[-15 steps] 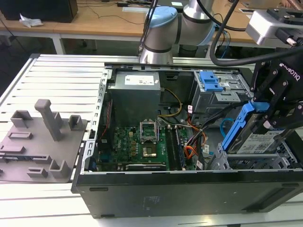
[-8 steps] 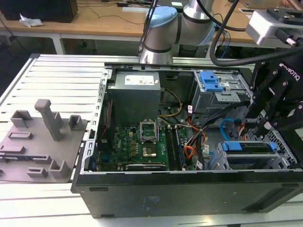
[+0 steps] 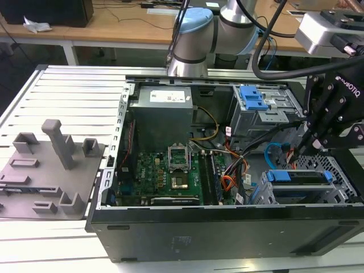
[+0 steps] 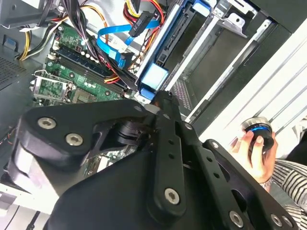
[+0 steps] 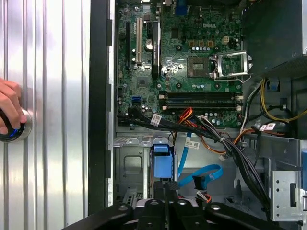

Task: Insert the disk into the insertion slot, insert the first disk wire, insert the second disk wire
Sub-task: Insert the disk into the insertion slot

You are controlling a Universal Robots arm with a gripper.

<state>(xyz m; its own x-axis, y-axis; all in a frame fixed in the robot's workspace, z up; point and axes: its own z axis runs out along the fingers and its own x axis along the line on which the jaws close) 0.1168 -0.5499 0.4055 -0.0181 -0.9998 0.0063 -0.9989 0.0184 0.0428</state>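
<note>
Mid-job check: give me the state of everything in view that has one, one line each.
gripper: shut, tip at the disk's blue caddy.
disk: sitting in the insertion slot.
first disk wire: plug hanging free.
second disk wire: loose loop, plug free.
CPU socket: load plate flipped open.
computer case: side open.
hand: on a round knob.

In the exterior view, the disk [image 3: 300,177] is largely hidden inside the insertion slot [image 3: 341,170], and the end effector [image 3: 307,147] is cut off at the exterior view's right edge. In the first wrist view, a person's hand [image 5: 9,109] is cropped by the frame edge.
</note>
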